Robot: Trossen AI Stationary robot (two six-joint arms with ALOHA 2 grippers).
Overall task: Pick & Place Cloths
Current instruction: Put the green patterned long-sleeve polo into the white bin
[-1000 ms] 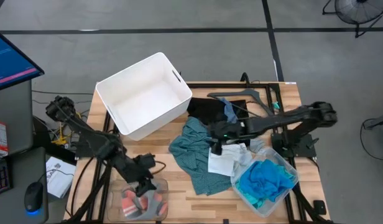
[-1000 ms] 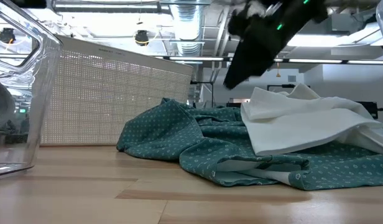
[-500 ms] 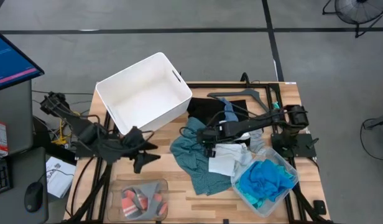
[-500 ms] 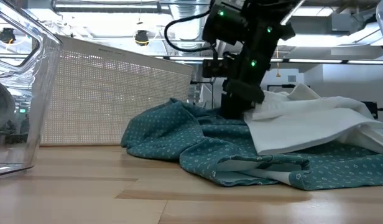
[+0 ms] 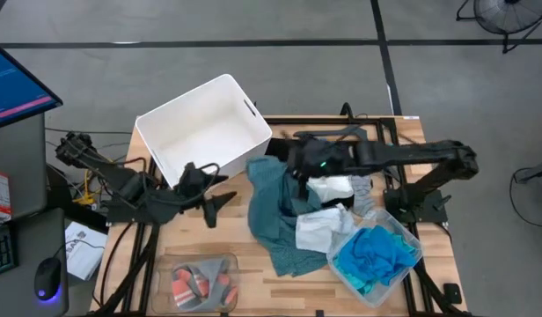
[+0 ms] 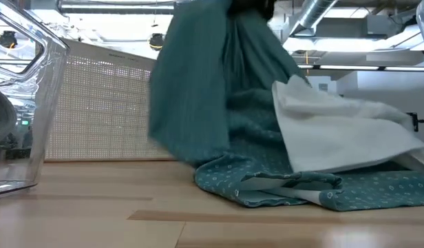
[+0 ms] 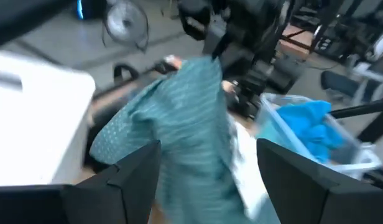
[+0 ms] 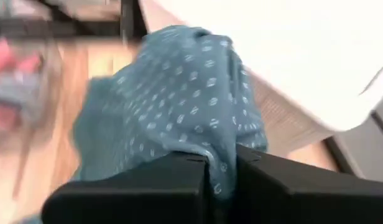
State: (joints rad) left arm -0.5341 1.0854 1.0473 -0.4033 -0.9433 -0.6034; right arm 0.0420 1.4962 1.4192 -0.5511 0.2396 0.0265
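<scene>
The dark teal cloth (image 5: 273,207) with small pale dots is pinched at one end by the right gripper (image 5: 299,167) and drawn up off the middle of the table (image 5: 227,246), its upper part hanging in folds while its lower part trails on the wood; in the low view it stands as a tall drape (image 6: 212,83) with the hem lying flat below. The right wrist view shows the two dark fingers (image 8: 179,180) pressed together with the dotted fabric (image 8: 173,106) caught between them. A white cloth (image 5: 319,227) lies over the teal one just beside the gripper, and another pale piece (image 5: 333,187) sits under the arm. A clear tub (image 5: 410,264) near the table's right corner holds a bright turquoise cloth (image 5: 377,254), and a black cloth (image 5: 284,151) lies at the far edge by a black hanger (image 5: 359,132). The white bin (image 5: 201,132) stands just left of the lifted cloth, close to its hanging side. A second clear tub (image 5: 170,264) with orange and grey fabric (image 5: 199,286) sits at the near left. The left gripper (image 5: 220,201) hovers beside the bin with its fingers apart, holding nothing. Half a second ago the teal cloth lay spread flat with the right gripper down on it; now that end is raised and the gripper has pulled back toward the far edge.
</scene>
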